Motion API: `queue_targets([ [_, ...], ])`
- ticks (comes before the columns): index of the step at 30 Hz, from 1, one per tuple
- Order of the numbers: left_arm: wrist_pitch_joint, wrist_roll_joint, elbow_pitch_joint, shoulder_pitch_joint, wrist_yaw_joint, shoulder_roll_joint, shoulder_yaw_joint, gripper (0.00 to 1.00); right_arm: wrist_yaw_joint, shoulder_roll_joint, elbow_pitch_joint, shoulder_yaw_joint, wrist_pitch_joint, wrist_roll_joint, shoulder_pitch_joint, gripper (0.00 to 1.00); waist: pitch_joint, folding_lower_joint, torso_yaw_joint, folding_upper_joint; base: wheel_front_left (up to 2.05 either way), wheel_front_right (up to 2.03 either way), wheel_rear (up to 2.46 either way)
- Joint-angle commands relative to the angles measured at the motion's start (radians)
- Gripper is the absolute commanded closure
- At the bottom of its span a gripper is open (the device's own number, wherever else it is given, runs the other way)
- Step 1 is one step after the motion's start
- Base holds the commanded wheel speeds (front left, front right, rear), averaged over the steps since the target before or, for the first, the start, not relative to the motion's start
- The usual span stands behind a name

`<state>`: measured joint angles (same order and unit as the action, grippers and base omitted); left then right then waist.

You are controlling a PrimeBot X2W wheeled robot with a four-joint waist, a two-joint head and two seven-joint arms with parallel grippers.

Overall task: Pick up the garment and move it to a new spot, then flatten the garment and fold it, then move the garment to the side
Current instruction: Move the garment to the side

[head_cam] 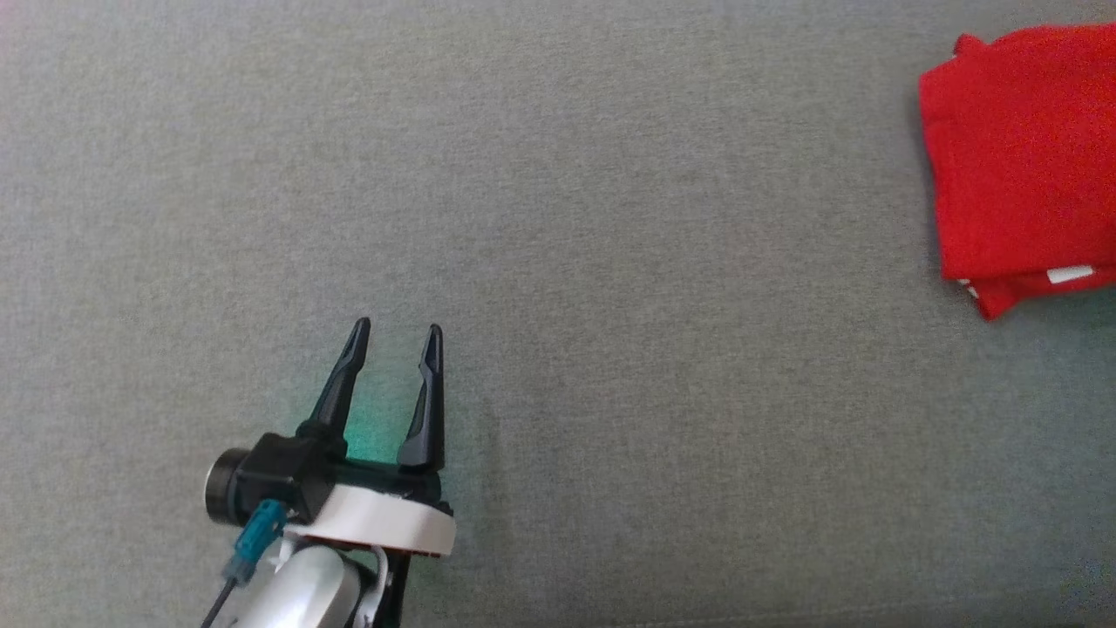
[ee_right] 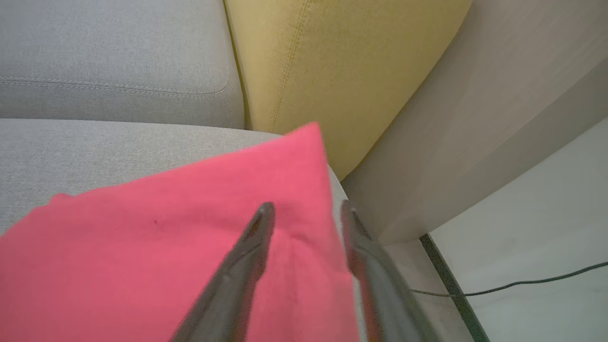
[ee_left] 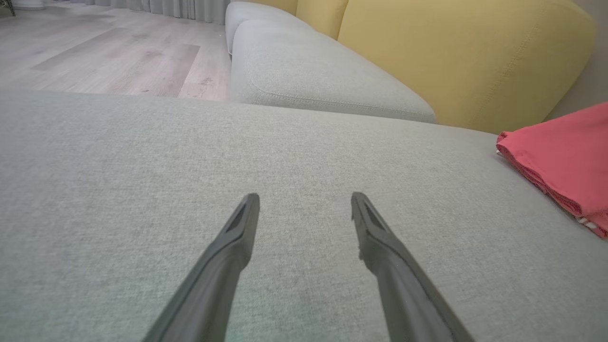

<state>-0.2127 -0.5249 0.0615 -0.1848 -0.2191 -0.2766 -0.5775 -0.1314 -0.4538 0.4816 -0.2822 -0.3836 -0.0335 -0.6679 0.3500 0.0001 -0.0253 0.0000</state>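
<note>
Where it is poised near left over the grey cushion (head_cam: 610, 218), the left gripper (head_cam: 397, 336) is held apart.
Farther right, the red garment (head_cam: 1020, 166) (folded flat) is laid by the cushion's edge, the right gripper (ee_right: 306, 209) parted over its border, a yellow backrest (ee_right: 342, 71) behind.

The garment (head_cam: 1020, 157) is cut off by the right edge of the head view, and the white patch (head_cam: 1070, 275) at its lower fold is too small to be read. The left arm (head_cam: 301, 589) is cropped by the bottom edge. In the right wrist view the right gripper (ee_right: 305, 209) is blurred, part of the garment is hidden behind it, and contact between the two cannot be judged.
</note>
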Motion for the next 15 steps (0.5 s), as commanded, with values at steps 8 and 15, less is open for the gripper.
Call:
queue_targets([
  [8,-0.005,0.008,-0.033,-0.032,-0.010,-0.018,0.036,0.00,0.001,0.050,0.015,0.016,0.098,-0.058,-0.048,0.00,0.005,-0.0001,-0.009,0.0000,0.00,0.00,0.00],
  [15,-0.009,-0.003,-0.029,-0.035,-0.011,-0.020,0.047,0.00,0.001,0.095,-0.036,0.084,0.173,-0.044,-0.058,0.00,-0.043,-0.0001,-0.018,0.0000,0.00,0.00,0.00],
])
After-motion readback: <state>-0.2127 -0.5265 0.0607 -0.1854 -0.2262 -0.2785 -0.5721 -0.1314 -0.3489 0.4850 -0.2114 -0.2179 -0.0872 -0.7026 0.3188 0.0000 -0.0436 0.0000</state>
